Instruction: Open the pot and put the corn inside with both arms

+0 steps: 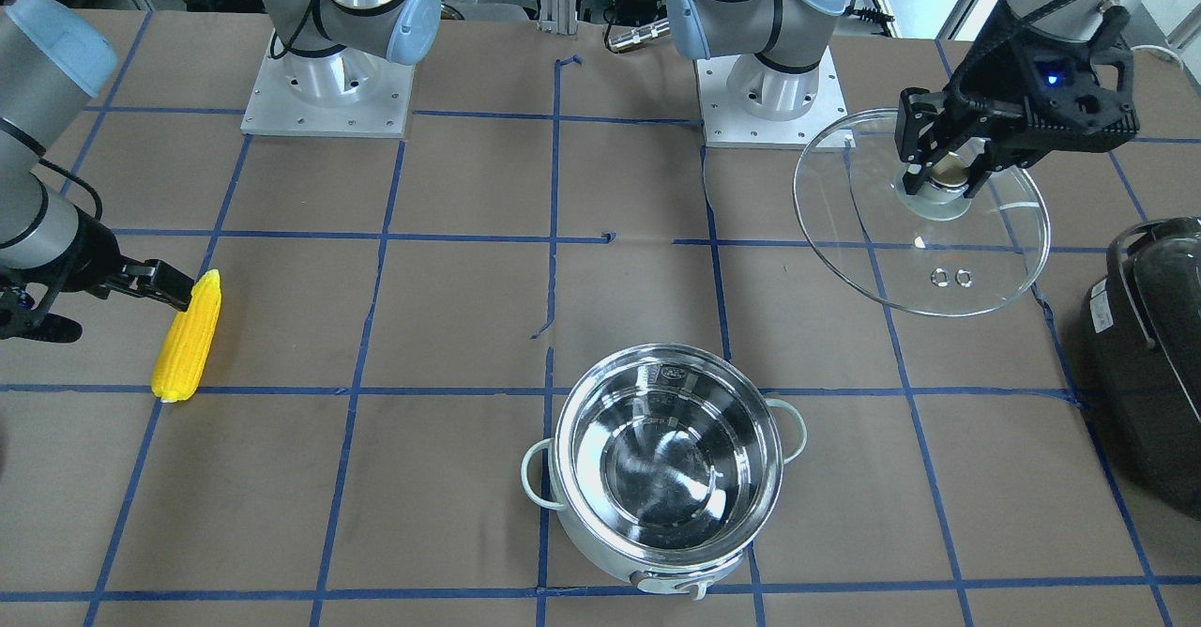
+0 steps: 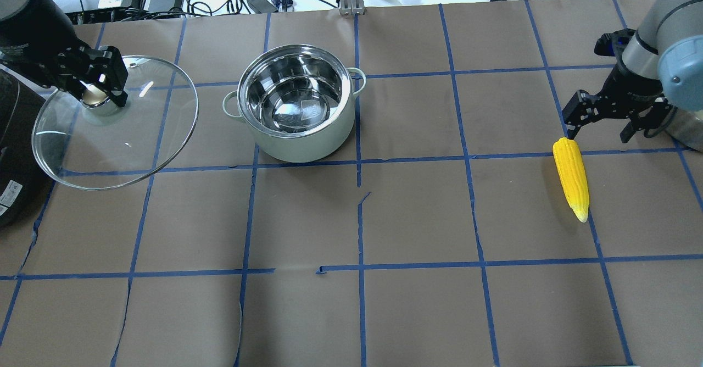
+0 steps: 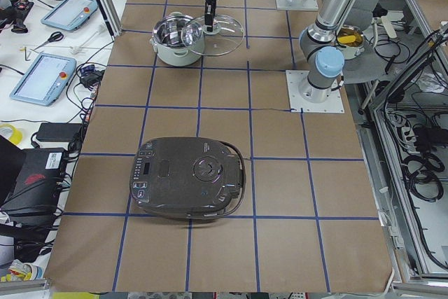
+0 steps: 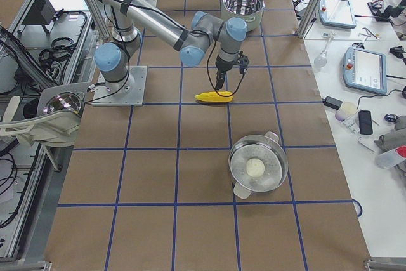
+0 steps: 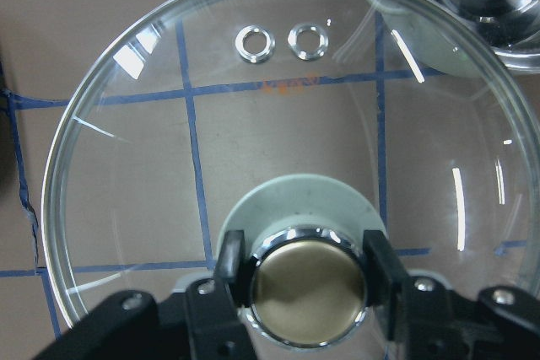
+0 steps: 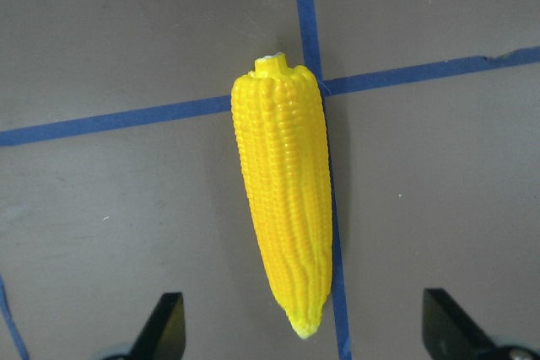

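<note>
The pot point(image 2: 296, 136) stands open on the table, its steel inside empty; it also shows in the front view point(image 1: 668, 552). My left gripper point(image 2: 98, 89) is shut on the gold knob point(image 5: 308, 284) of the glass lid point(image 2: 137, 136) and holds the lid tilted, off the pot and to its left. The yellow corn point(image 2: 571, 177) lies on the table at the right, also in the front view point(image 1: 188, 336). My right gripper point(image 2: 600, 129) is open and hovers over the corn point(image 6: 283, 208), with its fingertips point(image 6: 169, 318) apart on either side and not touching it.
A black glossy appliance point(image 2: 14, 136) sits at the table's left end, close to the held lid, and also shows in the front view point(image 1: 1149, 355). A steel pan point(image 4: 257, 169) with a white item in it stands at the right end. Blue tape lines grid the brown table.
</note>
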